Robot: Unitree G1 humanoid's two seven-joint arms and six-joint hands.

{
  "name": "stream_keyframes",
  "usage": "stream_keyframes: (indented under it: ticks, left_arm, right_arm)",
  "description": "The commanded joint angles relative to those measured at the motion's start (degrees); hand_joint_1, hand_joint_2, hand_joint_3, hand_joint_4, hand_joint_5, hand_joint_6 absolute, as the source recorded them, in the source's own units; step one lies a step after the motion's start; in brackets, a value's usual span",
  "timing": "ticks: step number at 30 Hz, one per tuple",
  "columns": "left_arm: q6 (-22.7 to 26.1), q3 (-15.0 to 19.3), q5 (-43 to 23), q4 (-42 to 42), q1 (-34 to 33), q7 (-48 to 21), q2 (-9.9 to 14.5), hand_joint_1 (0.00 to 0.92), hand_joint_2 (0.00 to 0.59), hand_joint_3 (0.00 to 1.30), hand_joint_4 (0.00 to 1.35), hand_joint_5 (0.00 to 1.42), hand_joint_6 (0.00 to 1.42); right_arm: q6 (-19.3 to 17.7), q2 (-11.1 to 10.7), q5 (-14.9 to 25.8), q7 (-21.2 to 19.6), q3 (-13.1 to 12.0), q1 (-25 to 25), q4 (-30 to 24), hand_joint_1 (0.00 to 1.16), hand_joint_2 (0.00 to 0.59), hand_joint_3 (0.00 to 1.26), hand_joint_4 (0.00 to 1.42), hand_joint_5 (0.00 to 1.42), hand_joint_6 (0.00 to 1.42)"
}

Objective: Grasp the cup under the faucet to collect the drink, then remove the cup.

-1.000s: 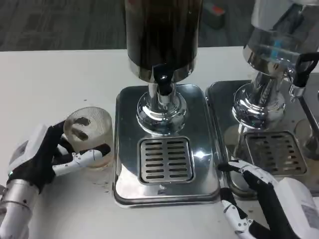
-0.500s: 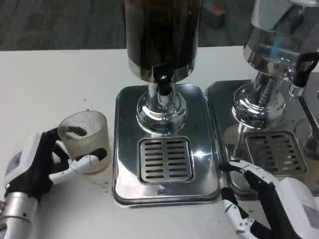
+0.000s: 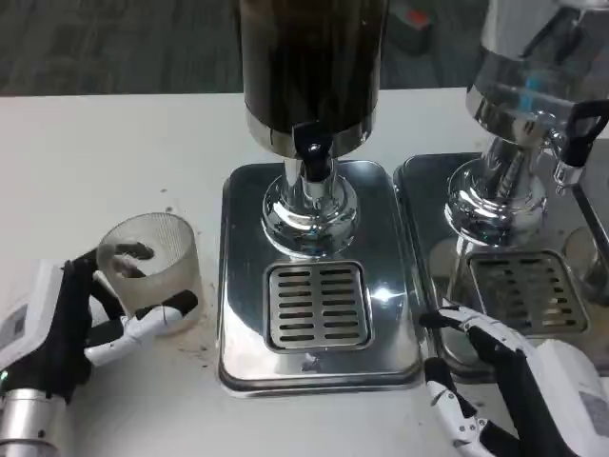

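Your left hand (image 3: 71,319) sits at the lower left of the tabletop (image 3: 105,162), white back turned outward, its fingers (image 3: 152,317) wrapped around the clear ribbed cup (image 3: 150,271); one white-and-black finger crosses the front of the cup near its base, another dark fingertip shows over the rim. The cup tilts slightly toward the hand and stands left of the steel drip tray (image 3: 319,276), off the slotted grate (image 3: 317,305) and well clear of the black faucet (image 3: 311,148) of the dark drink dispenser (image 3: 309,67); whether the cup's base touches the tabletop cannot be told; dark specks dot the tabletop around it. Your silver left forearm (image 3: 27,428) rises from the bottom edge. Your right hand (image 3: 514,381) rests at the lower right, beside the tray's right rim, fingers loosely spread and bent, grasping nothing; one fingertip points left toward the tray's edge. A second chrome dispenser (image 3: 523,114) with its own tray stands behind that hand.
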Motion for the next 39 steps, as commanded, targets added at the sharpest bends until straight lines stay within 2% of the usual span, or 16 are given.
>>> stream_keyframes:
  ticks: [1,13,20,27,39]
  left_arm:
    - [-2.31,0.77,1.28,-4.38,1.15,2.32,0.99,0.422,0.078,0.55,0.76,0.95,1.33]
    - [-1.90,0.05,1.91,-10.05,1.64,0.27,0.25,0.421,0.077,0.57,0.77,0.96,1.33]
    - [-1.42,-1.06,2.98,-10.27,0.34,-1.94,-1.23,0.421,0.077,0.57,0.77,0.96,1.33]
    - [-0.61,-3.04,4.30,-8.05,-2.16,-3.39,-3.26,0.421,0.077,0.57,0.77,0.96,1.33]
    - [-0.48,-5.90,5.70,-2.27,-6.23,-3.21,-5.21,0.421,0.077,0.58,0.77,0.95,1.33]
  right_arm:
    - [-0.06,-0.05,0.77,0.44,-0.41,0.43,-0.54,0.35,0.488,0.33,0.22,0.22,0.36]
    - [-0.10,0.48,0.81,0.00,-0.26,0.98,-0.87,0.35,0.488,0.33,0.22,0.22,0.36]
    - [-0.17,1.18,0.63,-0.34,-0.12,1.46,-1.03,0.35,0.488,0.33,0.22,0.22,0.36]
    - [-0.41,2.11,0.46,-0.67,-0.21,2.44,-1.70,0.35,0.488,0.33,0.22,0.22,0.33]
    - [-0.27,2.80,0.56,-0.79,-0.23,2.94,-2.50,0.34,0.492,0.33,0.22,0.22,0.32]
